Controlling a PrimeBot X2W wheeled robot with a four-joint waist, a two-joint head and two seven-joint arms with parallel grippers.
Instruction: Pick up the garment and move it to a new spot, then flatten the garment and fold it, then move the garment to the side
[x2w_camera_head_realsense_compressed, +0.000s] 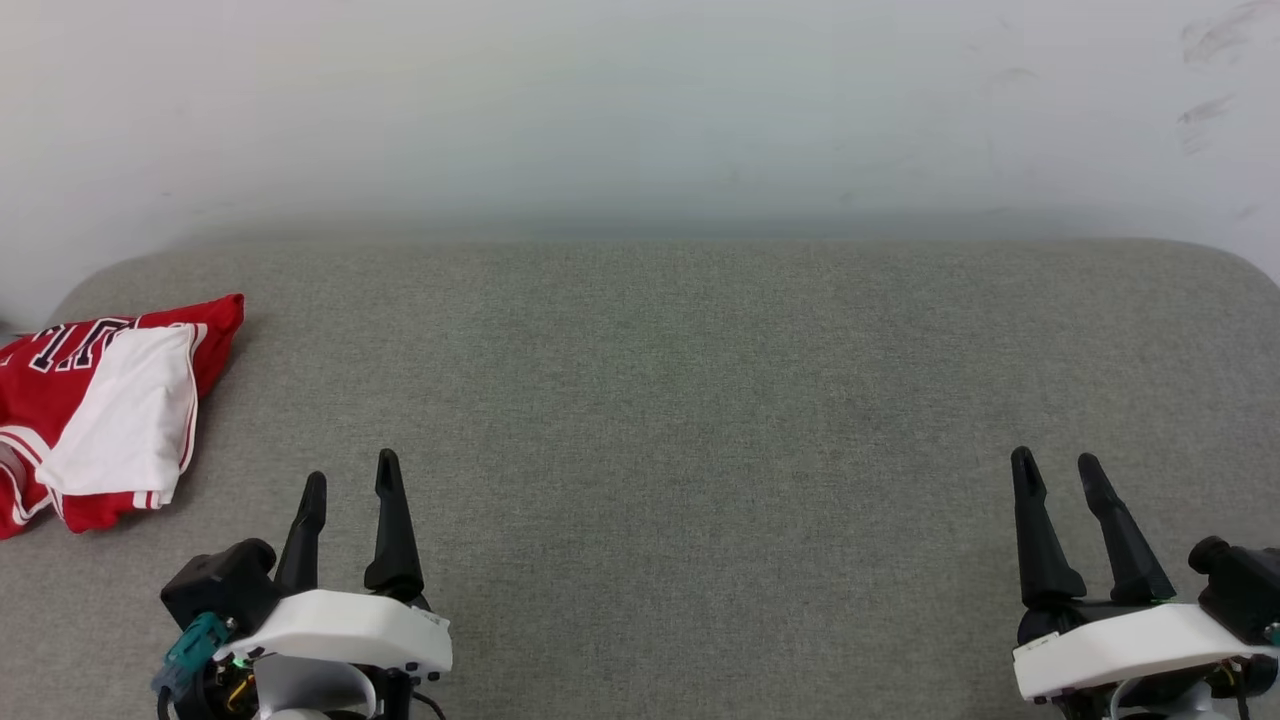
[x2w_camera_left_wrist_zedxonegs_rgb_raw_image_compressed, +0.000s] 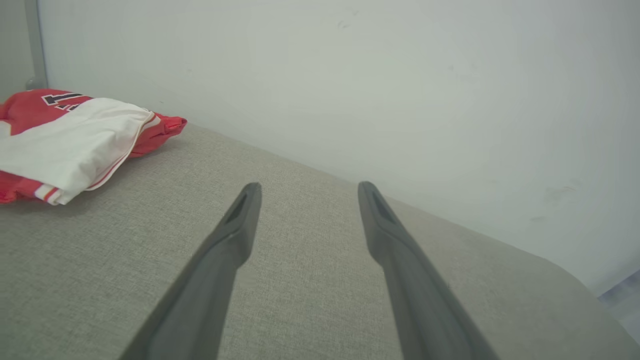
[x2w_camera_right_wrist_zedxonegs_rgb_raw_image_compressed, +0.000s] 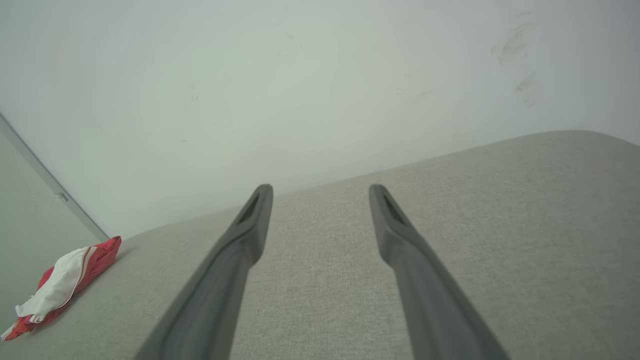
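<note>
The garment is a red jersey with a white sleeve folded over it, lying bunched at the far left of the grey cushioned surface. Black white-outlined letters show on its upper part. In the left wrist view the garment sits at the upper left; in the right wrist view the garment is small at the lower left. My left gripper hovers open just right of the garment, apart from it. My right gripper stands open at the lower right, with nothing between its fingers.
A pale wall with a few scuff marks rises right behind the surface's rounded back edge. The grey surface stretches wide between the two grippers.
</note>
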